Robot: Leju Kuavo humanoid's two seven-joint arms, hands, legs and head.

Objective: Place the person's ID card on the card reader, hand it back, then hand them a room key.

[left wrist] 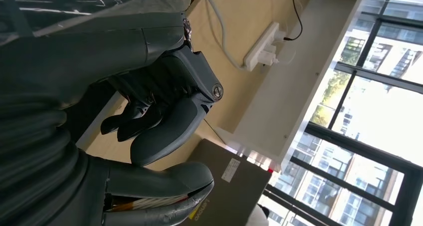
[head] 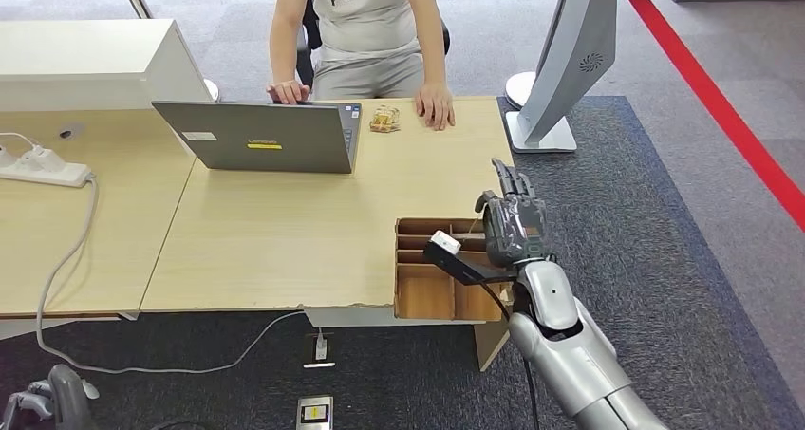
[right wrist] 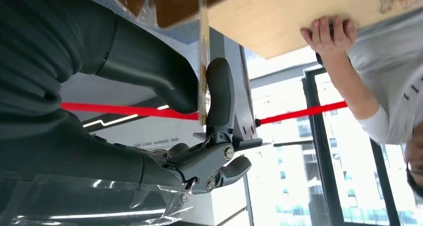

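My right hand hovers over the right end of a brown cardboard box with dividers at the table's near right corner. Its thumb and a finger pinch a thin tan card, seen edge-on, just off the box. A person sits across the table, one hand flat on the wood and the other at the laptop. A small orange and clear item lies beside the flat hand. My left hand hangs low beside the table, fingers loosely bent and holding nothing.
A grey laptop stands open on the table, its back to me. A monitor stands at the far right corner. A white power strip with its cable lies at the left. A red barrier strap is stretched above the carpet on the right.
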